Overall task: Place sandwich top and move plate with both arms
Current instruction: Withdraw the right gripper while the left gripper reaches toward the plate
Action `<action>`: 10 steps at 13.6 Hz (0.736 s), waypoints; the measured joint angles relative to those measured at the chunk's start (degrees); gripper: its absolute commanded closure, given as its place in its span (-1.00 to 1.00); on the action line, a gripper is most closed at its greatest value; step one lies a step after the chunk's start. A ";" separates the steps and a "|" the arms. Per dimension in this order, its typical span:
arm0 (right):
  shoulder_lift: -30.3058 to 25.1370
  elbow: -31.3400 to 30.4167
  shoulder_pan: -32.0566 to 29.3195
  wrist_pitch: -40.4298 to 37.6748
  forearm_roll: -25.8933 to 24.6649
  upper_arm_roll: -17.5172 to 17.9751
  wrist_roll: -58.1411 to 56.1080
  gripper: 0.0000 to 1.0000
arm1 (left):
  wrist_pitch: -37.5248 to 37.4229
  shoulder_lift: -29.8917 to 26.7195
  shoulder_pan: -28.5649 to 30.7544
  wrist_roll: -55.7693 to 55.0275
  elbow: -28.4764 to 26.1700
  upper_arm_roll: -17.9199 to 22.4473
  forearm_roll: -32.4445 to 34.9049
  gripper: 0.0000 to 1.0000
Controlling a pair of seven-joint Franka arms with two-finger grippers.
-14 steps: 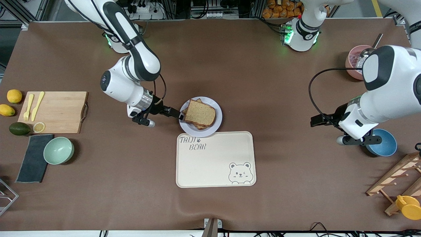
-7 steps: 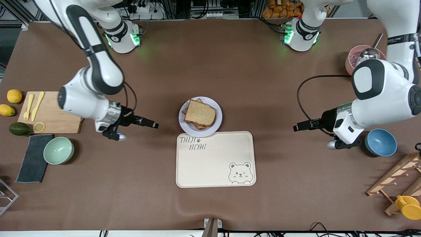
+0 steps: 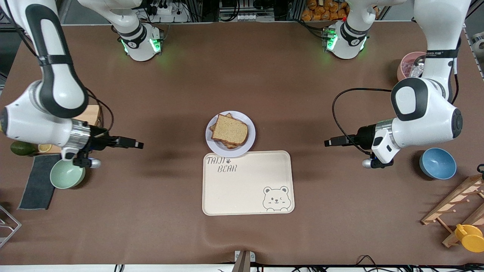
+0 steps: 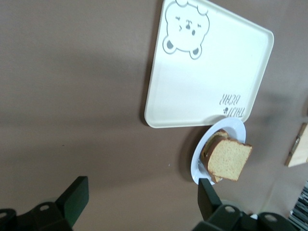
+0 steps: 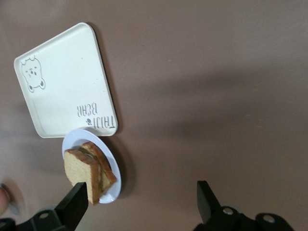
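Note:
The sandwich top, a tan bread slice with a brown crust, lies on the stacked sandwich on the small pale plate at mid-table. The plate touches the tray's edge. My right gripper is open and empty over bare table, well off the plate toward the right arm's end. My left gripper is open and empty over bare table toward the left arm's end. The left wrist view shows the open left gripper, the sandwich top and the plate. The right wrist view shows the open right gripper, the sandwich top and the plate.
A cream bear tray lies just nearer the camera than the plate. A green bowl, dark cloth and avocado are near the right gripper. A blue bowl, pink bowl and wooden rack are at the left arm's end.
My right gripper has drawn back from the plate's rim toward the right arm's end of the table. My left gripper has moved toward the plate. The plate and sandwich have not moved.

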 measured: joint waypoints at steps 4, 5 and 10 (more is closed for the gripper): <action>-0.59 11.30 -1.13 -11.17 -13.57 0.32 6.13 -1.00 | 0.02 2.76 -0.26 7.72 -1.07 -0.10 -3.65 -1.00; -0.80 14.31 -1.09 -14.36 -16.74 0.60 7.72 -1.00 | 0.03 3.81 -0.27 11.31 -1.69 -0.11 -6.20 -1.00; -3.42 22.24 -1.00 -24.55 -21.08 1.00 14.56 -1.00 | 1.13 9.26 -1.98 29.24 -6.58 -0.27 -24.13 -1.00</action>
